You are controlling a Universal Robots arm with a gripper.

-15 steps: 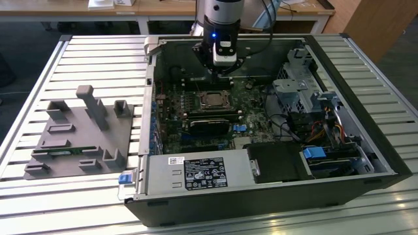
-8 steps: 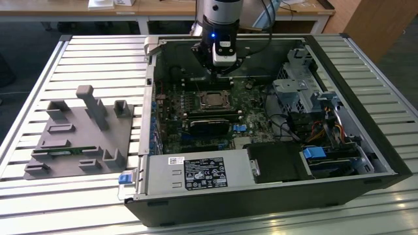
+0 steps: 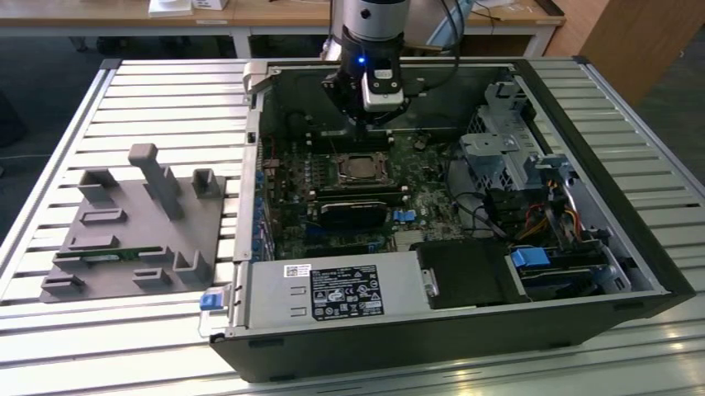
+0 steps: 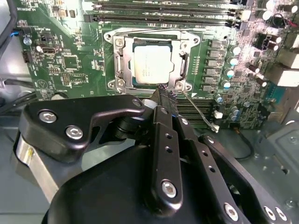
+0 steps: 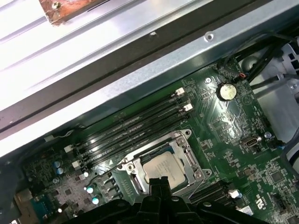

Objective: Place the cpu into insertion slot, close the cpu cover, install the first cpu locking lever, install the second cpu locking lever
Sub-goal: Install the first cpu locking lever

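Note:
The cpu (image 4: 149,65) (image 5: 161,168) (image 3: 358,167) lies flat in the insertion slot (image 4: 122,63) on the green motherboard. The cpu cover (image 4: 180,60) (image 5: 189,156), a thin metal frame, lies down around the chip, whose silver top shows through its window. A thin wire locking lever (image 4: 201,113) sticks out from the socket's corner, away from the frame. My gripper (image 4: 163,92) (image 5: 159,183) (image 3: 375,124) is shut, its black fingertips pressed together just above the socket edge next to that lever's root. Nothing shows between the fingers.
Long memory slots (image 4: 163,18) (image 5: 135,128) run beside the socket. The open computer case (image 3: 617,206) stands on a slatted table, with cables and a drive cage at the exterior view's right. A grey fixture block (image 3: 132,231) sits at the exterior view's left.

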